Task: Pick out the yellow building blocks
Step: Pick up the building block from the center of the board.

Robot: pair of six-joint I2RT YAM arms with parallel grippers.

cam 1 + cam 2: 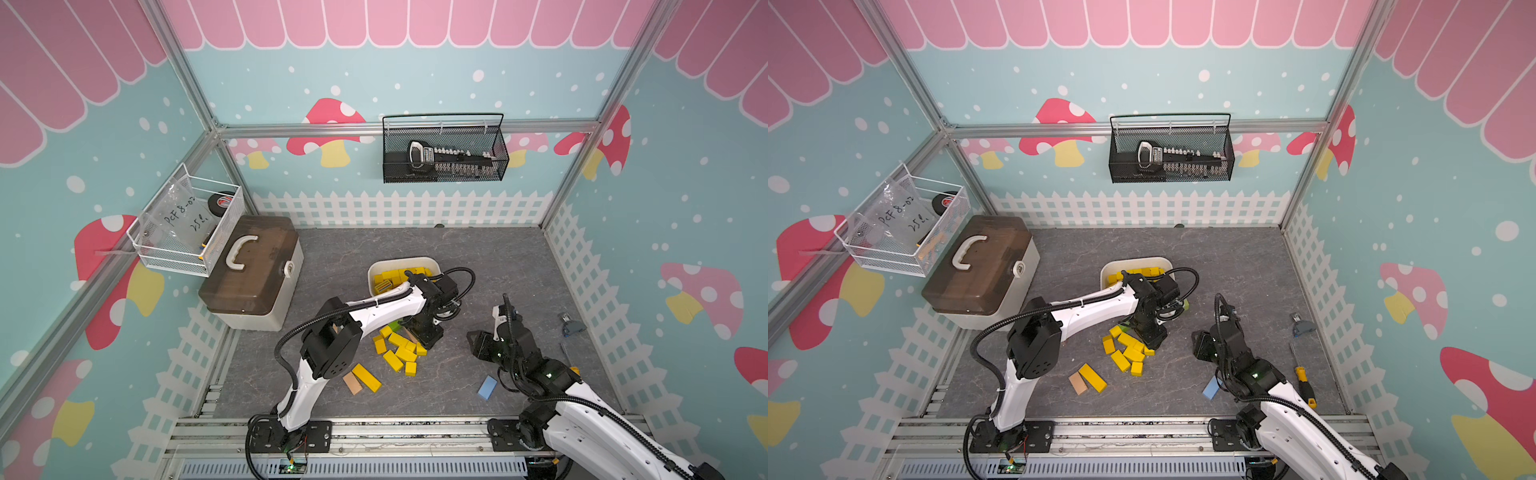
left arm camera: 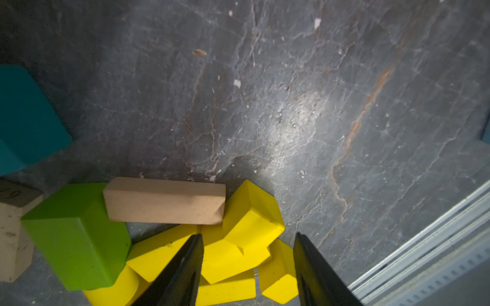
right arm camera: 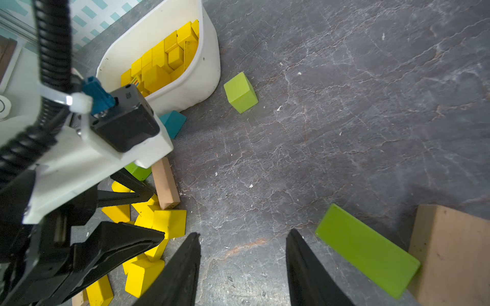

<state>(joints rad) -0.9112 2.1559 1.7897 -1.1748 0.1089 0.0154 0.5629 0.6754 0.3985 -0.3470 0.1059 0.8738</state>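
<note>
Several yellow building blocks (image 1: 399, 351) lie in a loose pile on the grey floor in both top views, with a long yellow bar (image 1: 366, 377) apart near the front. More yellow blocks (image 3: 164, 58) fill the white bin (image 1: 399, 261). My left gripper (image 2: 248, 235) hangs low over the pile's right edge, open, its fingers (image 2: 185, 265) straddling yellow blocks (image 2: 252, 220) without pinching any. My right gripper (image 3: 242, 234) is open over bare floor to the right of the pile (image 3: 159, 225), holding nothing.
A tan bar (image 2: 164, 200) and a green block (image 2: 77, 235) press against the pile. A green cube (image 3: 240, 92), a teal block (image 3: 173, 123), a flat green block (image 3: 367, 250) and a tan block (image 3: 450, 251) lie around. A blue block (image 1: 487, 387), toolbox (image 1: 253, 270) and screwdriver (image 1: 1304, 382) stand farther off.
</note>
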